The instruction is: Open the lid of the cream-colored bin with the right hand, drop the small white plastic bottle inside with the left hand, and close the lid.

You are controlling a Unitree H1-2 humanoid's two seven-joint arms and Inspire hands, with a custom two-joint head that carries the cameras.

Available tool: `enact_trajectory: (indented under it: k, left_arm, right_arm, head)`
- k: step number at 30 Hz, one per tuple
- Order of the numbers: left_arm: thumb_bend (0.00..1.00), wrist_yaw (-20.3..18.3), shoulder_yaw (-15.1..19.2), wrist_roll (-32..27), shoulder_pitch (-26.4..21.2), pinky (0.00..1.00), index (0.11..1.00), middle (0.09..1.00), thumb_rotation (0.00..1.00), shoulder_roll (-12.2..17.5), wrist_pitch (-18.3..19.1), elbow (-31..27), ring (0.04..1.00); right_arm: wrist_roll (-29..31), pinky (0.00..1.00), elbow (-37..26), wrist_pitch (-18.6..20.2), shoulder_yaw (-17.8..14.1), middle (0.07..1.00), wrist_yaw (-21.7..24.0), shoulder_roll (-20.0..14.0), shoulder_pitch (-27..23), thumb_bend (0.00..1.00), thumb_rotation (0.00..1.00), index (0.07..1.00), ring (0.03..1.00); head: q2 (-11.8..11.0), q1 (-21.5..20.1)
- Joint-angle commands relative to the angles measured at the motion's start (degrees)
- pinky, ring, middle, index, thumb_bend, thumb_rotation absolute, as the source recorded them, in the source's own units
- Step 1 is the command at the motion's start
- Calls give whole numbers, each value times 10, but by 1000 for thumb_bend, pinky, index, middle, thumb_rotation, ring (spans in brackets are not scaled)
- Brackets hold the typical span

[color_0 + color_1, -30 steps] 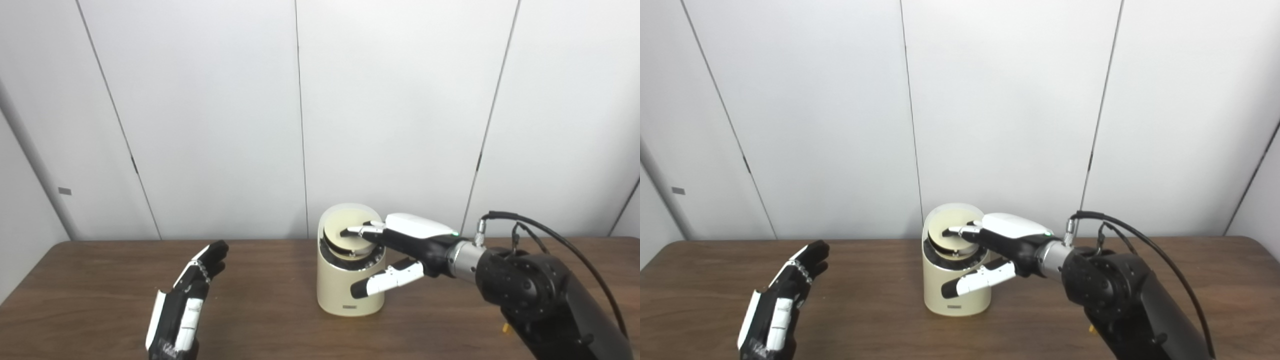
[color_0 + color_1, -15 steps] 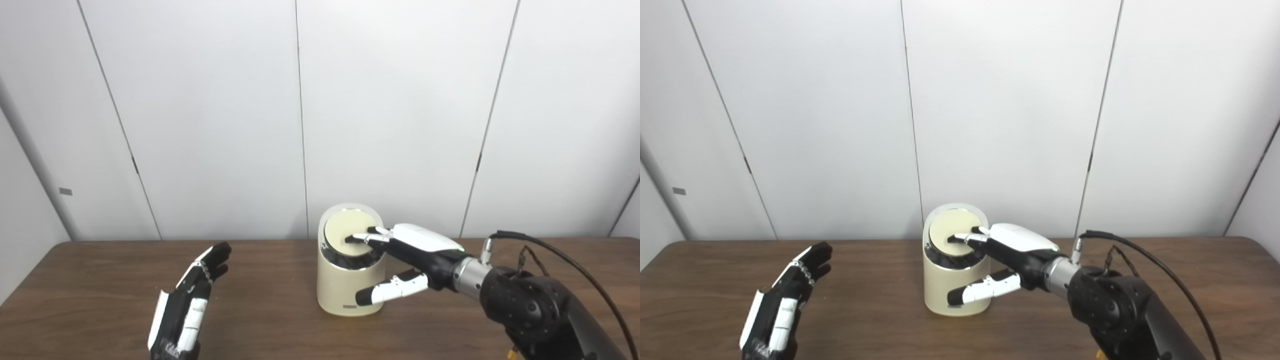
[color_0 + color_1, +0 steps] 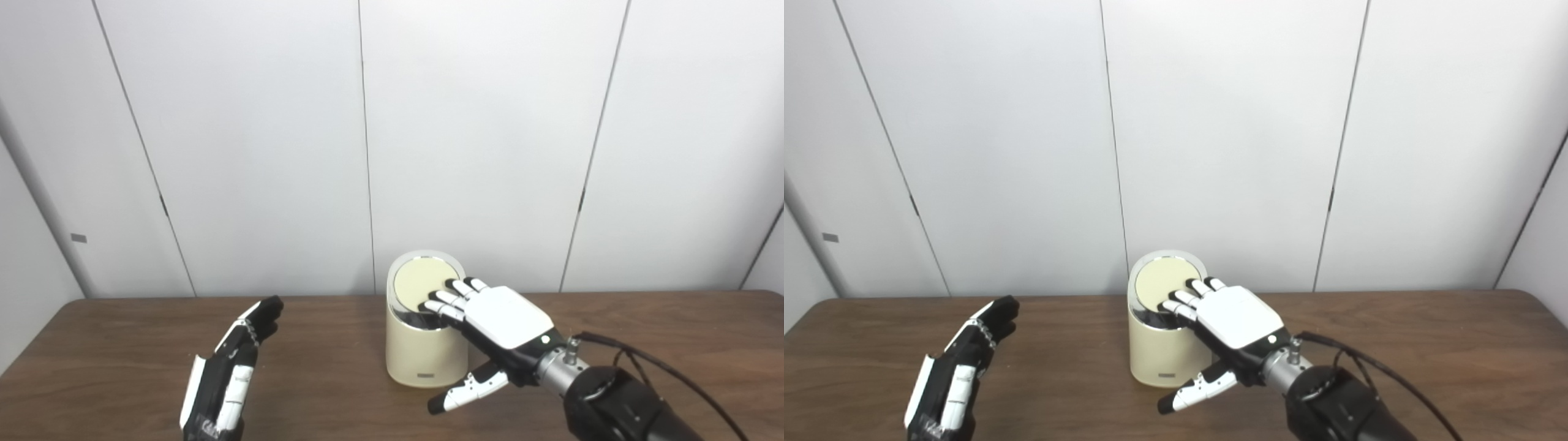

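The cream-colored bin stands mid-table near the back wall. Its round lid lies flat and closed inside the chrome rim. My right hand is open, palm down, with its fingertips resting on the lid's front right edge and its thumb hanging low in front of the bin. My left hand is open and holds nothing; it hovers over the table to the left of the bin, fingers pointing up and away. No small white bottle shows in either view.
The brown wooden table runs the width of the picture, with white wall panels just behind the bin. A black cable loops off my right forearm.
The lid has swung down from tilted open to flat and closed. My right hand turned palm down and its arm dropped lower and nearer. The left hand stayed put.
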Motion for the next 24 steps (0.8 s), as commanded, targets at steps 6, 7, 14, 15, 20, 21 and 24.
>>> enact_trajectory:
  k: [6, 7, 14, 15, 20, 21, 24]
  left_arm:
    - [766, 3, 2, -1, -9, 902, 842, 863, 881, 3, -6, -20, 897]
    - [767, 3, 2, -1, -9, 899, 840, 861, 880, 3, -7, -20, 895]
    - [751, 0, 2, -6, -9, 886, 845, 864, 884, 5, -9, -17, 894]
    - [748, 0, 2, -5, -9, 885, 847, 866, 888, 5, -10, -17, 895]
    - [752, 0, 4, -5, -11, 868, 850, 866, 888, 6, -12, -12, 892]
    - [754, 0, 4, -4, -11, 865, 850, 865, 887, 5, -11, -12, 890]
    - [755, 0, 4, -5, -11, 854, 849, 865, 884, 5, -11, -11, 887]
  right_arm:
    - [-83, 1000, 34, -7, 0, 894, 49, 2, 0, 985, 925, 846, 1000]
    - [-80, 1000, 33, -7, -4, 893, 52, 5, 1, 986, 927, 846, 1000]
    - [-26, 1000, 16, -16, -54, 895, 26, 24, 21, 965, 858, 847, 995]
    - [-22, 1000, 14, -19, -60, 889, 22, 26, 24, 962, 849, 841, 989]
    - [106, 1000, -8, -9, -129, 887, 10, 51, 41, 909, 849, 857, 985]
    - [132, 1000, -13, -5, -142, 890, 12, 56, 43, 894, 843, 863, 988]
    - [206, 1000, -24, -2, -185, 881, -2, 74, 51, 852, 871, 872, 967]
  head:
    - [0, 0]
    - [0, -1]
    - [-1, -1]
    - [-1, -1]
    - [-3, -1]
    - [-3, -1]
    - [-3, -1]
